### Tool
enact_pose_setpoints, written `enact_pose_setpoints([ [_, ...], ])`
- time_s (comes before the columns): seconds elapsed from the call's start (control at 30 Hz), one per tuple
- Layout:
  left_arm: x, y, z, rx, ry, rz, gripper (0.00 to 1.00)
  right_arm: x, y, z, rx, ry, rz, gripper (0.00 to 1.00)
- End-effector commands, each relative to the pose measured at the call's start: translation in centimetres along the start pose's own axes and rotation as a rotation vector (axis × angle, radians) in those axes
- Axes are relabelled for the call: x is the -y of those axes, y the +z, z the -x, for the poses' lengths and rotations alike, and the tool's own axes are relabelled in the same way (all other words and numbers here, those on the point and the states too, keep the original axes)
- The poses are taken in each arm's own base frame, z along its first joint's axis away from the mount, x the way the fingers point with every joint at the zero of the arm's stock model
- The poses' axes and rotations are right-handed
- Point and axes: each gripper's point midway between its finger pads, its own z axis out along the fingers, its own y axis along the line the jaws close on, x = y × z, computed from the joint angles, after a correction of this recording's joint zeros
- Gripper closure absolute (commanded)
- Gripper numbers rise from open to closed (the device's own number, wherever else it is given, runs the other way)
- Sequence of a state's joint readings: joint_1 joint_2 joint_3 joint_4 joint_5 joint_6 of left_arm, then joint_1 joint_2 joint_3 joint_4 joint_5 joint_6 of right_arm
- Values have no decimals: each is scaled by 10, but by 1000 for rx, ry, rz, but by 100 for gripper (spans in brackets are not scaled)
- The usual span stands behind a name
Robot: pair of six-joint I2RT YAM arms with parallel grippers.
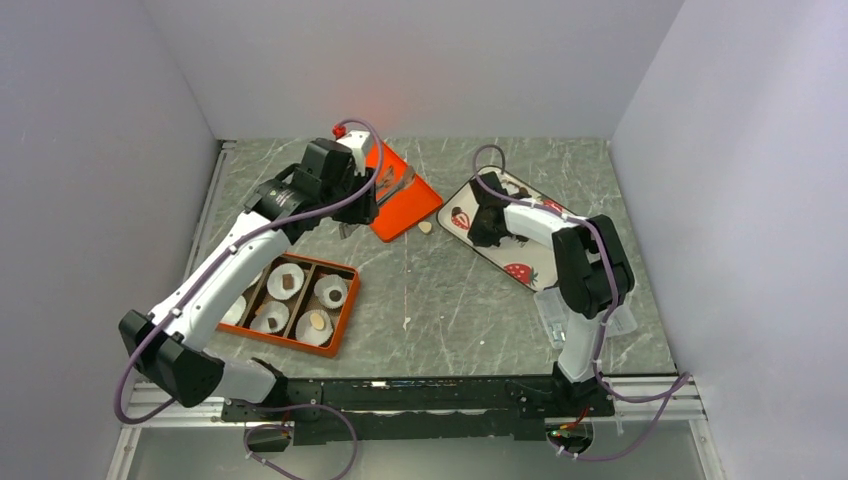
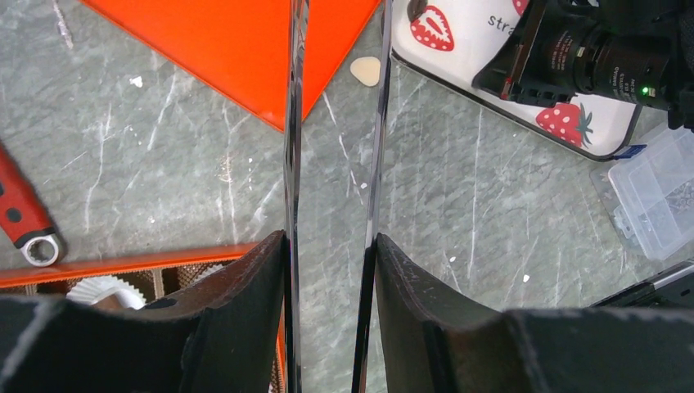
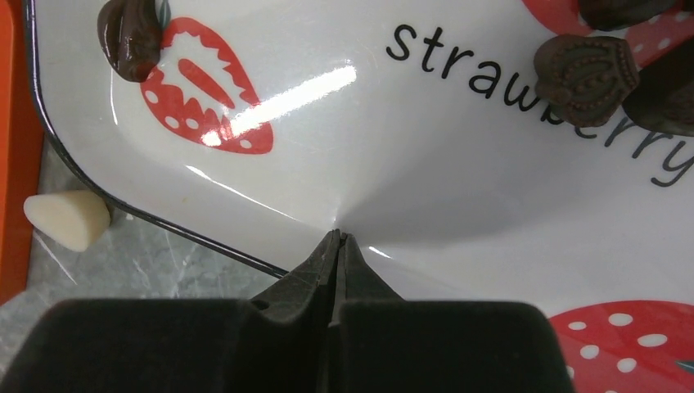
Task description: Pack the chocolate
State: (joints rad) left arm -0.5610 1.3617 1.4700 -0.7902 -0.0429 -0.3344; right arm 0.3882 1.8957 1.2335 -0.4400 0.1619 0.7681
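Note:
Dark brown chocolate pieces [image 3: 585, 74] lie on the white strawberry-print tray [image 3: 458, 164], with another at its corner [image 3: 131, 37]. A cream piece [image 3: 65, 219] lies on the table just off the tray edge, and it shows in the top view [image 1: 425, 227]. My right gripper [image 3: 337, 236] is shut and empty, its tips touching the tray. My left gripper [image 2: 331, 237] is part open around a clear plastic cover [image 2: 292, 123], held edge-on above the table beside the orange lid [image 2: 229, 49]. The orange box [image 1: 345, 305] holds white paper cups, several with a chocolate [image 1: 290, 282] inside.
A red-handled wrench [image 2: 24, 217] lies left of the left gripper. A small clear plastic case [image 2: 655, 192] sits by the right arm's base. The orange lid [image 1: 400, 205] lies at the back centre. Grey walls enclose the table on three sides.

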Motion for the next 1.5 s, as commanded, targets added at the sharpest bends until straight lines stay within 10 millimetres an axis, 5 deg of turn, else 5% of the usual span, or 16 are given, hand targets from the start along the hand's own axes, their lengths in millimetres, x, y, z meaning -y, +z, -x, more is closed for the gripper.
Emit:
enact_pose_setpoints([
  [0.0, 23, 3, 29, 81, 13, -70, 53, -5, -29, 17, 12, 14, 25, 97],
  [0.27, 58, 36, 32, 68, 44, -118, 52, 17, -127, 89, 213, 78, 74, 80],
  [0.53, 115, 95, 16, 26, 168, -159, 50, 48, -228, 103, 416, 123, 140, 43],
  [0.73, 145, 143, 7, 8, 271, -134, 50, 60, -286, 105, 526, 122, 187, 31],
  [1.0, 160, 187, 3, 9, 365, -119, 49, 62, -317, 99, 561, 106, 251, 25],
  [1.47, 163, 223, -19, -42, 473, -115, 48, 59, -312, 94, 546, 78, 265, 23],
])
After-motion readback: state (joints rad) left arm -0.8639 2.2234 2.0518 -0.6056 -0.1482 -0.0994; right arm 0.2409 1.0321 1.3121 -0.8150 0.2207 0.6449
